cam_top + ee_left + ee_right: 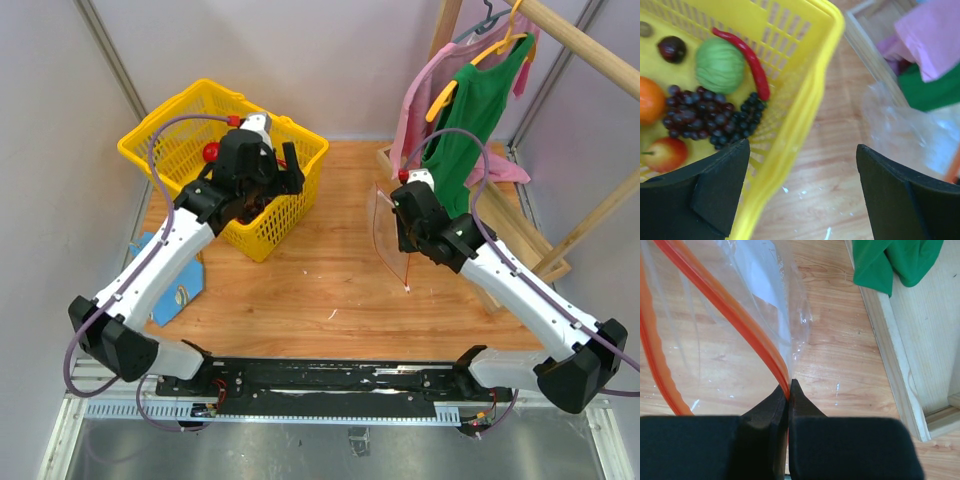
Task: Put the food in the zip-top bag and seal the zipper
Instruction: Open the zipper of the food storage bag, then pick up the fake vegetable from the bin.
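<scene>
We log left tool [802, 170] wide, empty, over yellow basket [807, 90]; grape bunch [710, 117] at its 10 o'clock, left arm nearer. At 3 o'clock, right tool [789, 390] pinches zipper [730, 315], holding zip-top bag [755, 285] upright.

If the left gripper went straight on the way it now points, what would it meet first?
Most likely the basket, at its side wall. The open left gripper straddles that wall, so it may instead just miss it and reach the table outside. Depth is hard to judge here.
</scene>
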{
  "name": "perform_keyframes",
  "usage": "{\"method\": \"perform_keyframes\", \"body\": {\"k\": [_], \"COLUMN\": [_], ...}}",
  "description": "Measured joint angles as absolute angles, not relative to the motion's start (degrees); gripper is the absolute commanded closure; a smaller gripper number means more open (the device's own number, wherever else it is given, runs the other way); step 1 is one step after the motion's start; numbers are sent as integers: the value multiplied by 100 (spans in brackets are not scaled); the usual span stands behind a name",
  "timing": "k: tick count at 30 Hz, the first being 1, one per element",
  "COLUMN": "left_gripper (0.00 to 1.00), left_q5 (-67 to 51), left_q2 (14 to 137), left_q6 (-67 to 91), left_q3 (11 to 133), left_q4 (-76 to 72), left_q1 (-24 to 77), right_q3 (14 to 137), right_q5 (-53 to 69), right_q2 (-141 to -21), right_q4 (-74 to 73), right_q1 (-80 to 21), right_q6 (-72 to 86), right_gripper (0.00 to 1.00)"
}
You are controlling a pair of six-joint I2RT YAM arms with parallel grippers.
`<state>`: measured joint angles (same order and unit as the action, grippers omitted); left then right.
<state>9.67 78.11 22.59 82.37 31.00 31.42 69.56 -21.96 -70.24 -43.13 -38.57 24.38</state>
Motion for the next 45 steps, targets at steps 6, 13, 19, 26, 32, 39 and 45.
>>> {"method": "perform_keyframes", "body": {"k": [6, 13, 19, 26, 32, 39, 45], "left_gripper": [8, 8, 10, 12, 10, 16, 42], "left_q5": [891, 722, 626, 471, 185, 56, 93], "left_q2": [8477, 9454, 10213, 11021, 11531, 12184, 12372], "left_q6": [1951, 1468, 958, 185, -349, -635, -786], "left_q3": [8512, 8694, 9011, 9419, 9583, 10060, 10184], "left_q4": [3009, 2893, 2655, 2379, 2174, 2073, 2021], "left_q1": [2394, 1887, 1619, 1581, 1573, 1507, 1448], "right_q3": [7041, 7046, 7059, 7059, 7061, 7061, 7061], "right_q5": [-2276, -2272, -2272, -2259, -2248, -2202, -2132], "right_q2": [-7024, -7046, -7094, -7113, -7140, -7216, -7223], "right_q4": [-4536, -4554, -4563, -4571, -4571, -4571, -4574], "right_q1": [-3857, -3857, -3857, -3857, -3857, -3857, -3857], "right_q6": [2443, 2440, 2440, 2440, 2443, 2443, 2443], "right_gripper": [99, 99, 99, 99, 99, 99, 99]}}
